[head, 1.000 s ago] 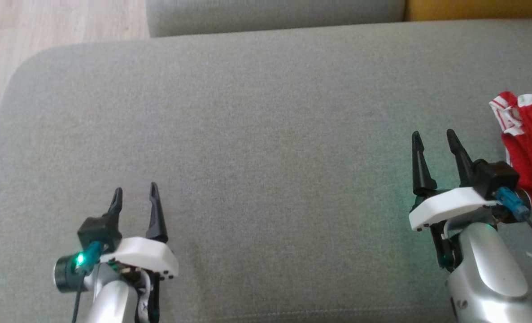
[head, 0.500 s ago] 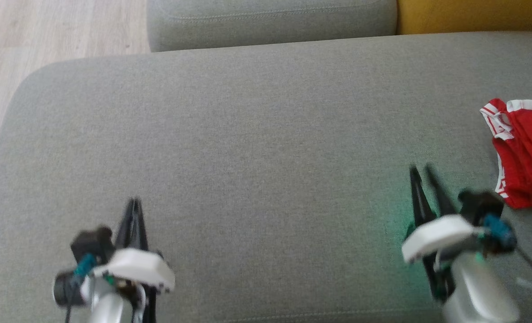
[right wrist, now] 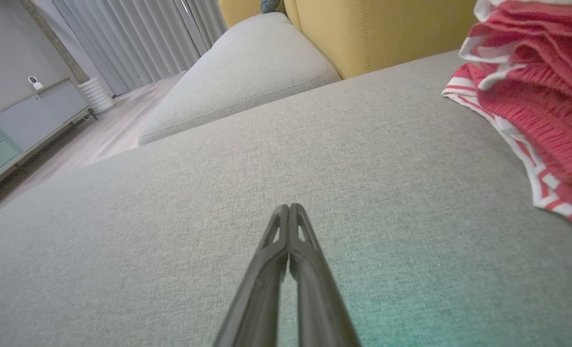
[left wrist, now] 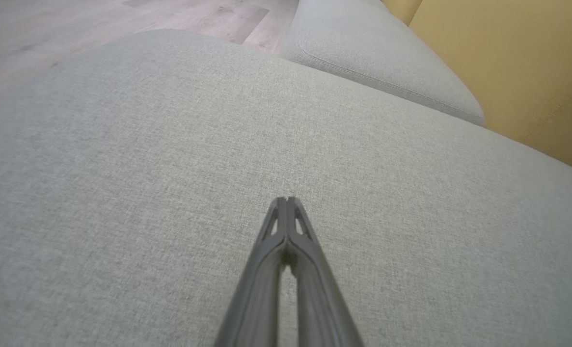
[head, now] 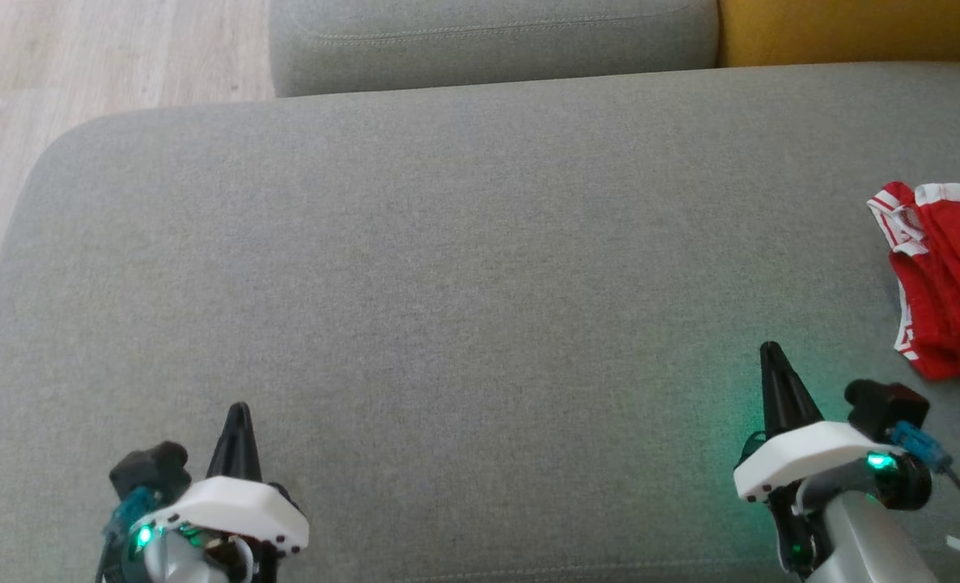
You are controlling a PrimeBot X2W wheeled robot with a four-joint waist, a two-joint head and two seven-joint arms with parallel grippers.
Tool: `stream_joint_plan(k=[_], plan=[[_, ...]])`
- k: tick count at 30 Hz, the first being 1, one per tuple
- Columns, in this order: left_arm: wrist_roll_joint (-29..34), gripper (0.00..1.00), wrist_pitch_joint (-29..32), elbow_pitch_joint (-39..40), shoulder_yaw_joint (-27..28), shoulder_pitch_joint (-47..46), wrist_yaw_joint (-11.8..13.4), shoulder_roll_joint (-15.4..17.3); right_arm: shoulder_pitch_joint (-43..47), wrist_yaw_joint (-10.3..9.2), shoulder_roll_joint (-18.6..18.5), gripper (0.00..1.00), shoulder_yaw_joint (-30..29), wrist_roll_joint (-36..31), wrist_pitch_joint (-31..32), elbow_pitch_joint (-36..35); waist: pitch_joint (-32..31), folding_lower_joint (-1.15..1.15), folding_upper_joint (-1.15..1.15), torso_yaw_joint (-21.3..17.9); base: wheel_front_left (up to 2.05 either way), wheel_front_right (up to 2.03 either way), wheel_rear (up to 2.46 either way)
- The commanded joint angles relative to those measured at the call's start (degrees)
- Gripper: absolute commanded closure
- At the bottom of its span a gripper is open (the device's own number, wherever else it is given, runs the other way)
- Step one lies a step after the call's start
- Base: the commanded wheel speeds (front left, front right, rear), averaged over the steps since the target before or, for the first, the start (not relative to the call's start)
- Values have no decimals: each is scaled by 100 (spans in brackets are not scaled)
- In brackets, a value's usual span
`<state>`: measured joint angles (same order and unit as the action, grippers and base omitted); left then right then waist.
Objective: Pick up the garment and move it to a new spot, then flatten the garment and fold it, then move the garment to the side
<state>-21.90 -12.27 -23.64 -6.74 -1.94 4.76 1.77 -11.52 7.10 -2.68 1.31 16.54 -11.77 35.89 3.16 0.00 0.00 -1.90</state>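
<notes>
- Since a second ago both hands have clenched. The left hand (head: 238, 409) and right hand (head: 770, 351) had their fingers spread; now each pair is pressed tip to tip on nothing. Both also sit lower in the head view, though the whole picture has shifted a little, so the camera moved too.
- The garment (head: 945, 279), red with white trim, lies bunched in layers on the sofa (head: 448, 243). It is near the right hand, beyond it and to its right, not touching, and well apart from the left hand.
- Step: this fits two stages, a heap waiting to be picked up or a folded bundle already set aside. The frame edge cuts the garment off, so its folds do not settle which.
- Next move: if a grasp is to come, the right hand is the nearer and its fingers would have to part first.
- Surface: a grey woven seat, soft and flat, stretching wide between the hands.
- Room: ahead of the hands is a second grey cushion (head: 488, 40). A yellow backrest (head: 852, 28) stands beyond the right hand, and wood floor (head: 83, 57) lies beyond the left.
</notes>
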Motion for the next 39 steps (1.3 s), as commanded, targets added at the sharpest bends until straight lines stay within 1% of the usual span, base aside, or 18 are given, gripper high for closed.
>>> stream_joint_plan(k=[1, 39], plan=[[-177, 100, 35, 224, 89, -269, -45, 31, -232, 5, -28, 100, -30, 208, 36, -232, -4, 0, 0, 3, 0, 0, 0], [-2499, 100, 656, 475, 506, -320, -445, 58, 32, 16, -25, 100, -281, 2700, 639, -899, -104, 0, 0, 67, 0, 0, 0]])
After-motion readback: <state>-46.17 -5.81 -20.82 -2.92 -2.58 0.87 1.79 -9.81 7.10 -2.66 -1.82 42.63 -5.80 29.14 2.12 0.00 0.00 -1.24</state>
